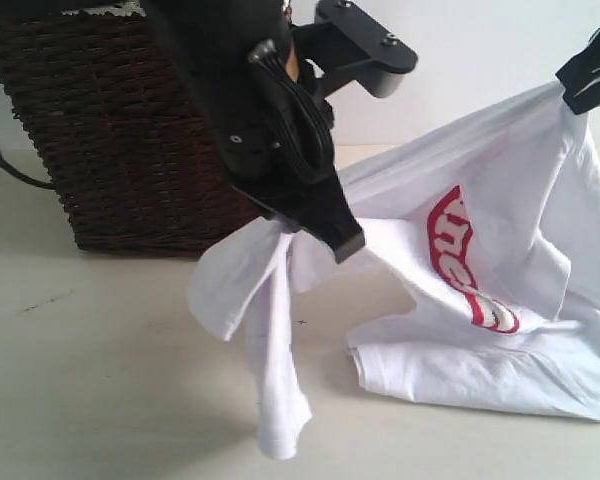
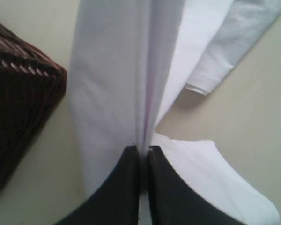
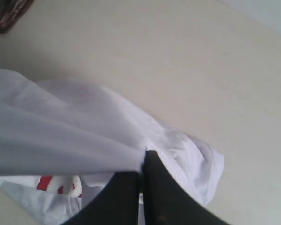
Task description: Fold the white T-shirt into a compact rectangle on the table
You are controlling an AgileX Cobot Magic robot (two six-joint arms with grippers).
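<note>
The white T-shirt (image 1: 480,250) hangs stretched between both grippers above the table (image 1: 100,400), its red-outlined lettering (image 1: 465,265) facing the exterior view. My left gripper (image 1: 315,228) is shut on one bunched edge, from which a strip of cloth (image 1: 275,380) dangles to the tabletop. At the top right, my right gripper (image 1: 585,85) is shut on the other raised edge. The shirt's lower part lies crumpled on the table. In the left wrist view the gripper (image 2: 144,149) pinches a fold of the shirt (image 2: 117,79). In the right wrist view the gripper (image 3: 144,164) pinches the shirt (image 3: 61,136).
A dark wicker basket (image 1: 110,130) stands at the back left, close behind the left arm, and shows in the left wrist view (image 2: 18,103). Bare tabletop (image 1: 90,350) lies in front of the basket.
</note>
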